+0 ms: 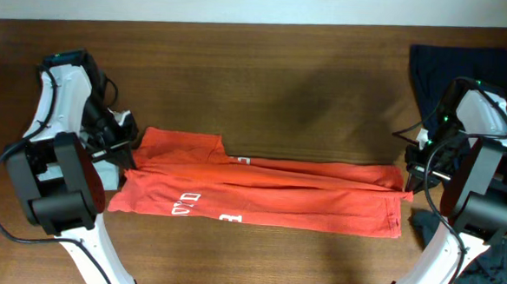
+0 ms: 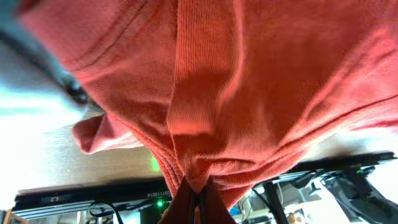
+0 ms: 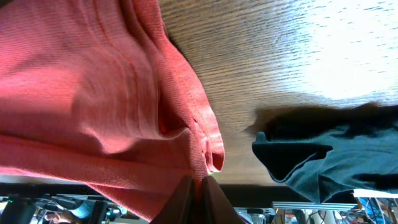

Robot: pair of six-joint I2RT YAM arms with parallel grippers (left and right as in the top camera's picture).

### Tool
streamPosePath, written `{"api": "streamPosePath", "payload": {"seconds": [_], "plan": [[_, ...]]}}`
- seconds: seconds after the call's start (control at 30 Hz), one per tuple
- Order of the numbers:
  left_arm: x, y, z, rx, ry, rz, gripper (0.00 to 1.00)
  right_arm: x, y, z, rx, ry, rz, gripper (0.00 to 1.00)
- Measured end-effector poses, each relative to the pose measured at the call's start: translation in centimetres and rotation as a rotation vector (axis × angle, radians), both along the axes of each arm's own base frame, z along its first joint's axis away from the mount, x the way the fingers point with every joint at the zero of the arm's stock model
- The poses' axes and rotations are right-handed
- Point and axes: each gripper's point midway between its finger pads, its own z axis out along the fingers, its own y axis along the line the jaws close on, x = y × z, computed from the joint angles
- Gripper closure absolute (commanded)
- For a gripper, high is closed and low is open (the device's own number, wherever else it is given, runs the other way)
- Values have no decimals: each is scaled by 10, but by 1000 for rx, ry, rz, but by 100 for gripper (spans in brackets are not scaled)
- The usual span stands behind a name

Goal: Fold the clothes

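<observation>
Table (image 1: 282,91): dark wood.
Shirt (image 1: 259,194): laid across table's middle, already narrowed to long band, long axis running table-left to table-right.
Navy garment (image 1: 453,70): at table's far right corner, partly hidden by right arm.
Left gripper (image 1: 122,152): pinched tight on shirt end at table's left.
Right gripper (image 1: 411,172): pinched tight on opposite end at table's right.
Each end is served by its nearer arm. Next fold is judged crosswise to band.
Lettering is mostly hidden in folds.
</observation>
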Motion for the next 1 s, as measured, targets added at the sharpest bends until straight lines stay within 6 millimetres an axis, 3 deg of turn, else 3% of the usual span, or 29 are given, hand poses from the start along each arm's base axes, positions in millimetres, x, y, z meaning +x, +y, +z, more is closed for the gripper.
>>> {"api": "streamPosePath", "payload": {"seconds": [0.2, 0.3, 0.4, 0.53, 0.87, 1.0], "plan": [[-16, -6, -19, 16, 53, -37, 100, -6, 2, -8, 5, 15, 0, 87], [-23, 4, -22, 93, 89, -37, 97, -12, 4, -12, 8, 32, 2, 80], [-28, 12, -25, 150, 114, -36, 82, -13, 3, -14, 3, 35, 7, 70], [-34, 17, -27, 188, 141, -34, 66, -13, 1, -14, -5, 36, 7, 67], [-32, 17, -28, 187, 132, -25, 68, -13, 1, -14, -6, 33, 6, 66], [-12, 9, -27, 138, 46, -27, 66, -11, 1, -16, -9, 23, 6, 65]]}}
